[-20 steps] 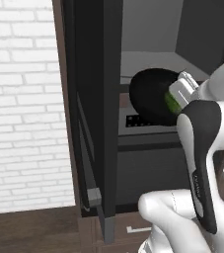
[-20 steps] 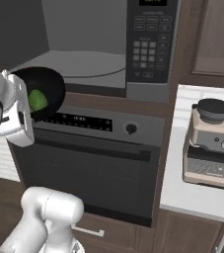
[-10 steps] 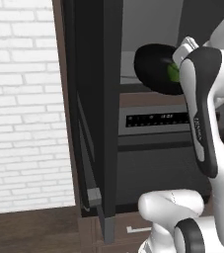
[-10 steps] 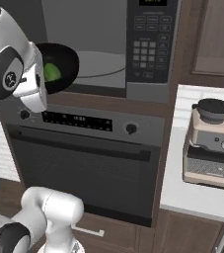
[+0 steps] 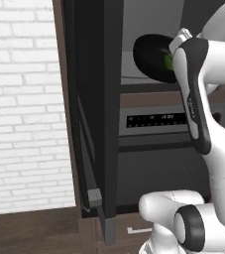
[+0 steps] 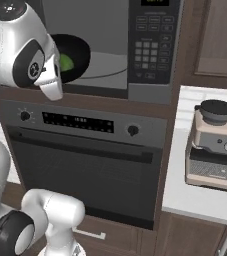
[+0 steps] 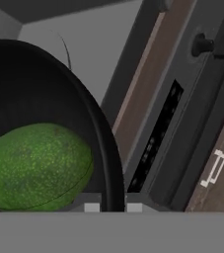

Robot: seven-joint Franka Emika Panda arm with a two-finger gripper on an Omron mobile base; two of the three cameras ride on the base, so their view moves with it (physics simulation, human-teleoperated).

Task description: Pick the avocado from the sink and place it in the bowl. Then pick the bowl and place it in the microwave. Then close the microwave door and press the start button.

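The gripper (image 7: 109, 207) pinches the rim of the bowl (image 7: 44, 94) between its 2 fingertips, holding it tilted at the mouth of the microwave (image 6: 112, 30). The avocado (image 7: 34, 165) lies inside the bowl. The door (image 5: 91, 99) stands open, above the oven (image 6: 85, 165).

It is a home kitchen: above the oven (image 6: 85, 165) sits a microwave (image 6: 150, 45); a coffee machine (image 6: 215, 145) stands right of the oven.

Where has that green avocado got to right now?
The avocado lies inside the black bowl, which the arm holds up at the open microwave, just above the oven.
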